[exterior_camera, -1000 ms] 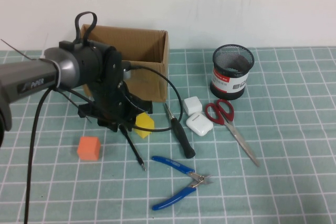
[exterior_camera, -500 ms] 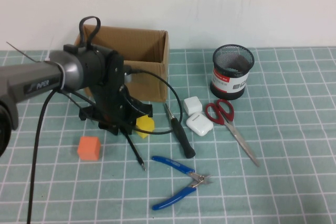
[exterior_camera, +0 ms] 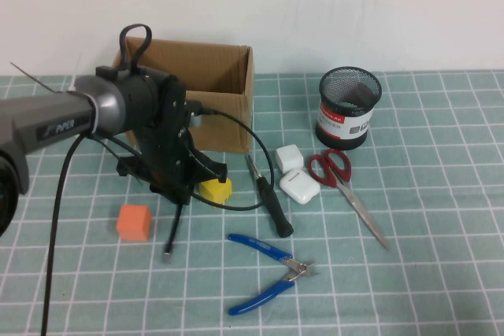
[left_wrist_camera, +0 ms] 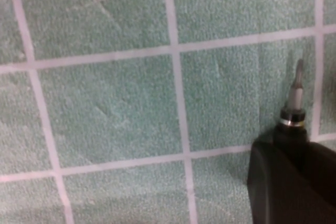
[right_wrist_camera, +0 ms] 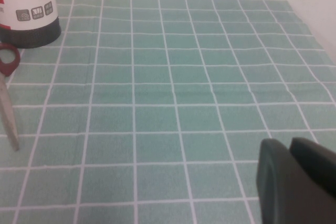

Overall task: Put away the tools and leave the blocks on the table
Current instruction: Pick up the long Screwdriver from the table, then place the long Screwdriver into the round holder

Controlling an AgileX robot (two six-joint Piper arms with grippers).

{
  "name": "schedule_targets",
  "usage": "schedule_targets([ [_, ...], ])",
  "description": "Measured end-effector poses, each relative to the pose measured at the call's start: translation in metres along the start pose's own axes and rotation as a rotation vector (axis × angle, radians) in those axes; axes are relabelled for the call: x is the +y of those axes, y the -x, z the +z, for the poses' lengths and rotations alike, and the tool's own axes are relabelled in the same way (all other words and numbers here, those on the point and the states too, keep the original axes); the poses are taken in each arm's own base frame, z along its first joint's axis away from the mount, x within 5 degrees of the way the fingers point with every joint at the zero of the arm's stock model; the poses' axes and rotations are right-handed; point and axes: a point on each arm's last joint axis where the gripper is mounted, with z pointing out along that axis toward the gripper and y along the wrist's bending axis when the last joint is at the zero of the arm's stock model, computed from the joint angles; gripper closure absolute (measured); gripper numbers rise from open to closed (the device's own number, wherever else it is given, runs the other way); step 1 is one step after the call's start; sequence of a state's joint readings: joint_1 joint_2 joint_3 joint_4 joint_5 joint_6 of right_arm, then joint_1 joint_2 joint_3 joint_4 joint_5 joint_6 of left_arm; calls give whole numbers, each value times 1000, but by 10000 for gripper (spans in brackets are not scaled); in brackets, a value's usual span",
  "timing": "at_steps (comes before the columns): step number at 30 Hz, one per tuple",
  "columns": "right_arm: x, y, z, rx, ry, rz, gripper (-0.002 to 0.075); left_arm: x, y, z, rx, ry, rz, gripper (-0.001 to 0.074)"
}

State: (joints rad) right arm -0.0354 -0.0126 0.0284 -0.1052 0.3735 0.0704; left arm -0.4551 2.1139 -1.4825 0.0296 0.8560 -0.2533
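Blue-handled pliers (exterior_camera: 272, 273) lie nearest, in front of the cardboard box (exterior_camera: 206, 92) and well clear of it. Thin black pick (exterior_camera: 173, 234) hangs from the left tool (exterior_camera: 177, 190), clenched on its upper end, long axis near vertical, tip down by the orange block (exterior_camera: 132, 222). Yellow block (exterior_camera: 214, 190) sits just beside the tool, on the box's near side. Screwdriver (exterior_camera: 270, 202) and scissors (exterior_camera: 346, 186) lie right of the box on the teal surface (exterior_camera: 441, 273). Box opening stands behind the pick; the left arm is the nearer one. Mesh cup (exterior_camera: 348, 106) stands far right of the box. Right tool (right_wrist_camera: 296, 182) parked off right; closed and empty.
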Motion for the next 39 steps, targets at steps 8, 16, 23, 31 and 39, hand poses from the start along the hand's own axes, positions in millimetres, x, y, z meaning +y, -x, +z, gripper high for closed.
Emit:
schedule_targets([
  [8,0,0,0,0,0,0,736,-3,-5,-11,28,1,37,682],
  [16,0,0,0,0,0,0,736,-32,-22,-87,-69,-12,196,683],
  [23,0,0,0,0,0,0,736,-65,-36,-156,-335,-96,335,683],
  [31,0,0,0,0,0,0,736,-95,-35,-182,-638,-182,474,683],
  [39,0,0,0,0,0,0,736,-112,-31,-160,-1223,-421,393,683],
])
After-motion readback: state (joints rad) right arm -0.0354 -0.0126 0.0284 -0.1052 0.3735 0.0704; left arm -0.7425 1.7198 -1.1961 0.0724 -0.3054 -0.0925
